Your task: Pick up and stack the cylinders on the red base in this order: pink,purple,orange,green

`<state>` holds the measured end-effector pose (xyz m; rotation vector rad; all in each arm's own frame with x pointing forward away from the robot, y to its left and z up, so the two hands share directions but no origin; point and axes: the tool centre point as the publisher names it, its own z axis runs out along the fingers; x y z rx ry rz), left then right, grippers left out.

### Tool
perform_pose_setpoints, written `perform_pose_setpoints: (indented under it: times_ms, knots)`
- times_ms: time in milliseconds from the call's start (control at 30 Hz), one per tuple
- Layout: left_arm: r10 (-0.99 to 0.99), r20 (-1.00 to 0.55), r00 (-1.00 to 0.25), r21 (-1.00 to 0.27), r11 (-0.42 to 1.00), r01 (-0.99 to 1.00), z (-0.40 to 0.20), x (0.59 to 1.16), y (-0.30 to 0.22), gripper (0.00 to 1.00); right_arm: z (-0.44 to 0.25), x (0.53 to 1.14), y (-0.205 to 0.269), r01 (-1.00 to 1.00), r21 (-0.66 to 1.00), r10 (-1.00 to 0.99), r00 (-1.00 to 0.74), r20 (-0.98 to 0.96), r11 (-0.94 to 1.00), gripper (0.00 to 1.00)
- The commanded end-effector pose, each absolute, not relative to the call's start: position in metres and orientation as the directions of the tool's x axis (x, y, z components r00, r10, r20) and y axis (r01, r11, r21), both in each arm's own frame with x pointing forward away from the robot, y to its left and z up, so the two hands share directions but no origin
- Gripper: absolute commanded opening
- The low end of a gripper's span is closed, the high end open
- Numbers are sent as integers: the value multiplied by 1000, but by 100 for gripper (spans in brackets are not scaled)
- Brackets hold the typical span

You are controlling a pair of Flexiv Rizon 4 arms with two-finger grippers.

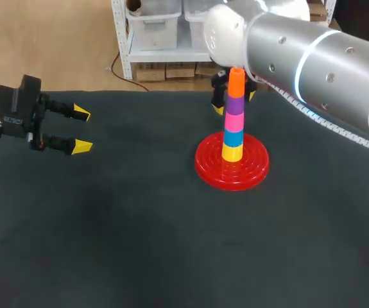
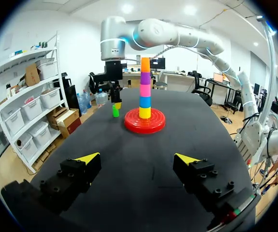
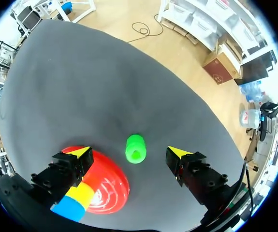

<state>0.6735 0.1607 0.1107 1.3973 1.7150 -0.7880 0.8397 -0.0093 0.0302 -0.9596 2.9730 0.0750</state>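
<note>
One green cylinder point(image 3: 136, 148) to go; sits on the table point(image 1: 139, 244) just beside the red base point(image 3: 110, 186), under the right fingers point(image 3: 73, 166), spread wide, empty. Looks light, rigid, slick; calls for a pinch across its round sides. Left fingers point(image 1: 81, 147) open, empty.

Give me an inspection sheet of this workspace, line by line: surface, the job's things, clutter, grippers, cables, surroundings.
Surface: dark table.
Job's things: on the red base, bottom up: yellow cylinder, blue cylinder, pink cylinder, purple cylinder, orange cylinder; green cylinder upright on the table beside the base.
Clutter: nothing seen.
Grippers: left gripper open, empty, away from the stack; right gripper open over the green cylinder.
Cables: nothing seen on the table.
Surroundings: nothing seen reaching over the table.
</note>
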Motion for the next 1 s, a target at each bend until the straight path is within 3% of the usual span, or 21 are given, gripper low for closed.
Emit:
perform_pose_setpoints:
  times_ms: [33, 300, 367, 400, 433, 600, 1000]
  knots:
    - [498, -862, -96, 10, 205, 979, 110, 673, 161, 100, 20, 861, -10, -577, 62, -580, -803, 140, 814, 100]
    - [498, -862, -96, 10, 205, 979, 110, 673, 161, 100, 18, 868, -14, -572, 59, -573, -801, 173, 818, 100]
    - [498, -862, -96, 10, 205, 979, 110, 673, 161, 100, 18, 869, -14, -574, 61, -575, -797, 184, 816, 79]
    - [498, -862, -96, 10, 205, 979, 110, 673, 161, 100, 18, 869, -14, -574, 62, -574, -797, 187, 816, 51]
    - [498, -862, -96, 10, 205, 979, 110, 673, 161, 100, 17, 869, -14, -574, 63, -575, -796, 188, 816, 48]
    - [498, -862, -96, 10, 205, 979, 110, 673, 161, 100, 16, 864, -15, -570, 72, -571, -793, 212, 818, 40]
    - [498, -862, -96, 10, 205, 979, 110, 673, 161, 100, 10, 864, -14, -584, 83, -586, -777, 230, 808, 36]
